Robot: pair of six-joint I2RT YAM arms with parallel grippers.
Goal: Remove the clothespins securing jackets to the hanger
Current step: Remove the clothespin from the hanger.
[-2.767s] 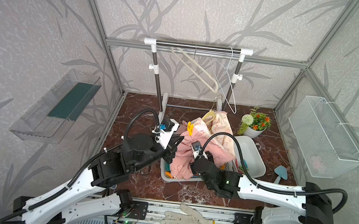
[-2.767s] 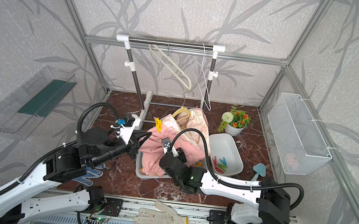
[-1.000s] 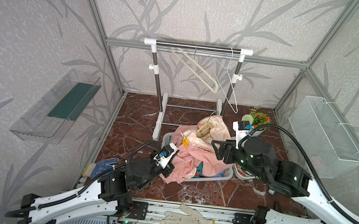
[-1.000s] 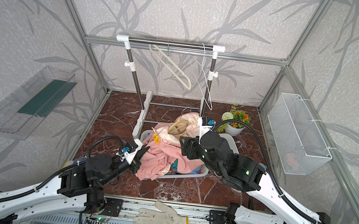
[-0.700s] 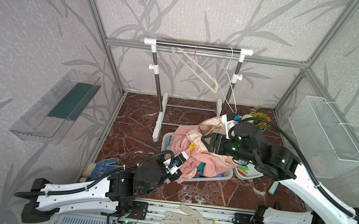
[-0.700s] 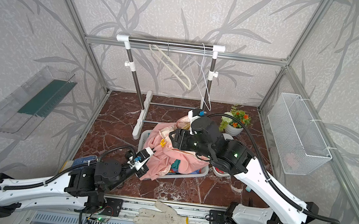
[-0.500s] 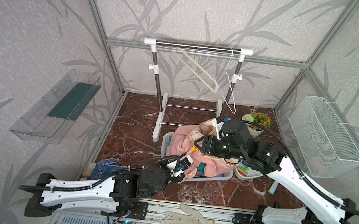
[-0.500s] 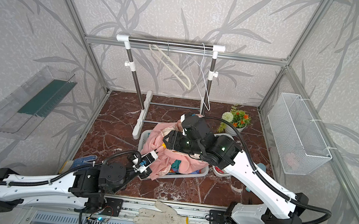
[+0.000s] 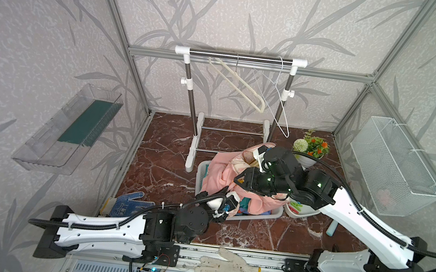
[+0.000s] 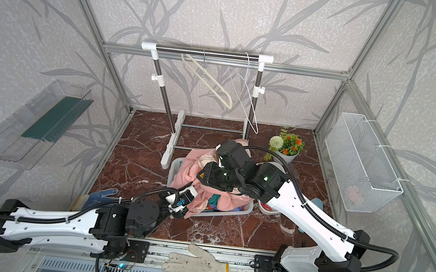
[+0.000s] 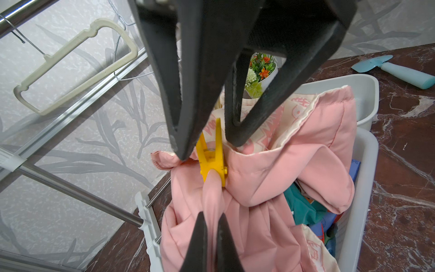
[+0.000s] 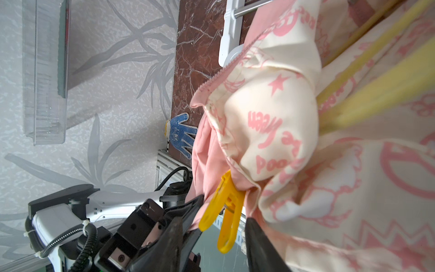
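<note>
A pink jacket (image 9: 218, 170) with cream patterned lining is heaped over a white basket (image 9: 257, 217). A yellow clothespin (image 11: 211, 162) is clipped on its edge, with the handles sticking out. My right gripper (image 12: 213, 221) straddles those handles; its jaws are open, with a gap on each side of the yellow clothespin (image 12: 226, 207). From below, my left gripper (image 11: 213, 214) is shut on a fold of the pink jacket (image 11: 270, 183). A blurred pale yellow hanger (image 12: 376, 89) lies inside the jacket. A teal jacket (image 11: 303, 207) lies in the basket.
A clothes rack (image 9: 193, 139) behind the basket carries a cream hanger (image 9: 240, 84) and a wire hanger (image 9: 279, 107). A small white bin (image 9: 301, 209) and a flower pot (image 9: 311, 148) stand to the right. A blue-dotted glove (image 9: 129, 205) lies left, a white glove (image 9: 228, 270) on the front rail.
My right arm has risen higher over the jacket, and its jaws have opened round the yellow clothespin. My left arm has stretched low along the front, still pinching the pink fabric.
</note>
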